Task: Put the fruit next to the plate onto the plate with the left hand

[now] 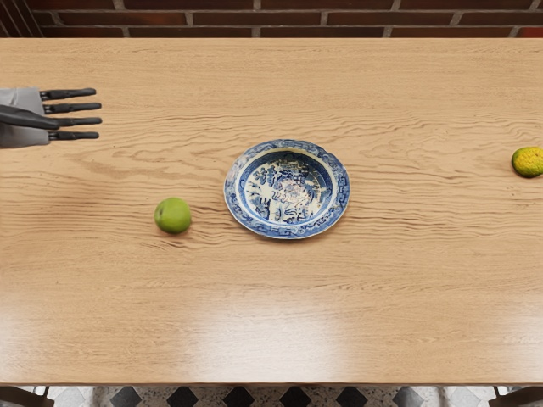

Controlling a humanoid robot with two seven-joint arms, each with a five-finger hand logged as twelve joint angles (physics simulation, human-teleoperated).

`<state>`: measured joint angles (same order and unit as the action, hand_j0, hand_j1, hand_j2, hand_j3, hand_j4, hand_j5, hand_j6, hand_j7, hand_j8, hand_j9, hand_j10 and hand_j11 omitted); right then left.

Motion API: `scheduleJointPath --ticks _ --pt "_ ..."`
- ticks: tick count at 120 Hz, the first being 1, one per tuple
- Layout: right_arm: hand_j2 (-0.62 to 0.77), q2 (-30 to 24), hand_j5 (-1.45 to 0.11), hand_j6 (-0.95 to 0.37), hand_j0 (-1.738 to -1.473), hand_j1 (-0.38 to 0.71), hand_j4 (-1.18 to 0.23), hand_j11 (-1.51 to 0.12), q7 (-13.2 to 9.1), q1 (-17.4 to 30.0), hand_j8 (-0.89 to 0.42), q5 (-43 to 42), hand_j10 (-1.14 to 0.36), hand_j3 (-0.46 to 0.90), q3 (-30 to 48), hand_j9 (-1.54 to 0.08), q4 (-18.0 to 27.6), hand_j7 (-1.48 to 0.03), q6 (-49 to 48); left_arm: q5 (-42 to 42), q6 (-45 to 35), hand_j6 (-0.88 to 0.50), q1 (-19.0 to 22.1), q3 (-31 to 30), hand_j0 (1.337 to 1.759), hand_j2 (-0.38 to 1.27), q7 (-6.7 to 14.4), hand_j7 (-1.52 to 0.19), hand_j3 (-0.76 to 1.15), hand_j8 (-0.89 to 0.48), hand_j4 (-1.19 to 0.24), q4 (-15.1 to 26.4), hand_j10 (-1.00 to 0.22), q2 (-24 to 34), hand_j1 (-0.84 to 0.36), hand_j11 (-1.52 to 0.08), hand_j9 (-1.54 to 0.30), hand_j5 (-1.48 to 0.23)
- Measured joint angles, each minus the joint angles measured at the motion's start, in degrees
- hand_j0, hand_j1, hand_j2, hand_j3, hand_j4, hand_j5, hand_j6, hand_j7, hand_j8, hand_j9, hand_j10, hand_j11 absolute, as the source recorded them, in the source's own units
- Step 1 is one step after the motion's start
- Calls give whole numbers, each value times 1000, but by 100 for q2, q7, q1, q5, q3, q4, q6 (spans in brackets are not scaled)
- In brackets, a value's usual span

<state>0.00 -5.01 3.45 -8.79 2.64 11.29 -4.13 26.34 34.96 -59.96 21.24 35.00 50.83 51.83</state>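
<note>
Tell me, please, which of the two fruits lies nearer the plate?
The green apple, just left of the plate; the yellow-green fruit sits far off to its right.

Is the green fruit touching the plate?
Apart. The head view shows a strip of bare table between the green fruit and the plate.

You get a bright, evenly lit, sharp render. A pale sheen sits on the tabletop (pixel 254 335) near its front edge; the plate (pixel 287 188) and green fruit (pixel 172 215) cast only faint, soft shadows.
</note>
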Motion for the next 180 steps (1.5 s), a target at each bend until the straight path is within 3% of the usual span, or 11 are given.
scheduleJointPath --ticks 16,25,33,46,60,73,87,109,120,140,180 --pt "-4 0 -24 -19 -1658 -327 -19 -24 0 -2 -19 0 -18 0 5 -24 7 -24 0 -138 7 -5 -156 -145 1658 4 0 -15 0 -5 -7 15 -7 -53 334 -16 -15 -15" --pt "-4 0 -24 -19 -1658 -327 -19 -24 0 -2 -19 0 -18 0 5 -24 6 -24 0 -989 8 -3 -587 -257 1658 3 0 -11 0 -3 -4 24 -4 -517 338 -11 -11 -11" --pt "-4 0 -24 -19 -1658 -327 -19 -24 0 -2 -19 0 -19 0 4 -24 6 -24 0 -2002 7 -4 -648 -304 1658 2 0 -10 0 -4 -5 153 -5 -800 339 -10 -10 -10" --pt "-4 0 -24 -19 -1658 -327 -19 -24 0 -2 -19 0 -19 0 3 -24 5 -24 0 -3570 -45 -6 -770 -317 1658 1 0 -10 0 -6 -6 1191 -6 -676 339 -10 -10 -10" --pt "-4 0 -24 -19 -1658 -327 -19 -24 0 -2 -19 0 -19 0 1 -24 5 -24 0 -5220 -1204 -9 -921 -361 1658 2 0 -11 0 -9 -9 2349 -8 -715 339 -11 -11 -11" --pt "-4 0 -24 -19 -1658 -327 -19 -24 0 -2 -19 0 -19 0 0 -24 5 -24 0 -6023 -2208 -10 -2118 -1253 1658 2 0 -12 0 -10 -10 2733 -10 -1092 339 -12 -12 -12" --pt "-4 0 -24 -19 -1658 -327 -19 -24 0 -2 -19 0 -19 0 0 -24 5 -24 0 -6304 -3018 -13 -2377 -2303 1658 3 0 -13 0 -12 -12 2873 -11 -1342 338 -13 -13 -13" --pt "-4 0 -24 -19 -1658 -327 -19 -24 0 -2 -19 0 -19 0 0 -24 5 -24 0 -6169 -4283 -18 -3001 -4199 1658 4 0 -20 0 -18 -17 2930 -17 -2847 332 -19 -19 -20" --pt "-4 0 -24 -19 -1658 -327 -19 -24 0 -2 -19 0 -19 0 1 -24 5 -24 0 -5872 -5037 -27 -3051 -4839 1658 6 0 -32 0 -27 -26 2937 -26 -2934 321 -32 -32 -32" --pt "-4 0 -24 -19 -1658 -327 -19 -24 0 -2 -19 0 -19 0 2 -24 5 -24 0 -5673 -5705 -51 -2992 -5270 1658 11 0 -64 0 -51 -51 2947 -50 -3114 291 -64 -64 -64" --pt "-4 0 -24 -19 -1658 -327 -19 -24 0 -2 -19 0 -19 0 2 -24 5 -24 0 -5603 -6282 -159 -2969 -5377 1658 22 2 -208 0 -160 -158 3237 -159 -3289 169 -207 -207 -208"
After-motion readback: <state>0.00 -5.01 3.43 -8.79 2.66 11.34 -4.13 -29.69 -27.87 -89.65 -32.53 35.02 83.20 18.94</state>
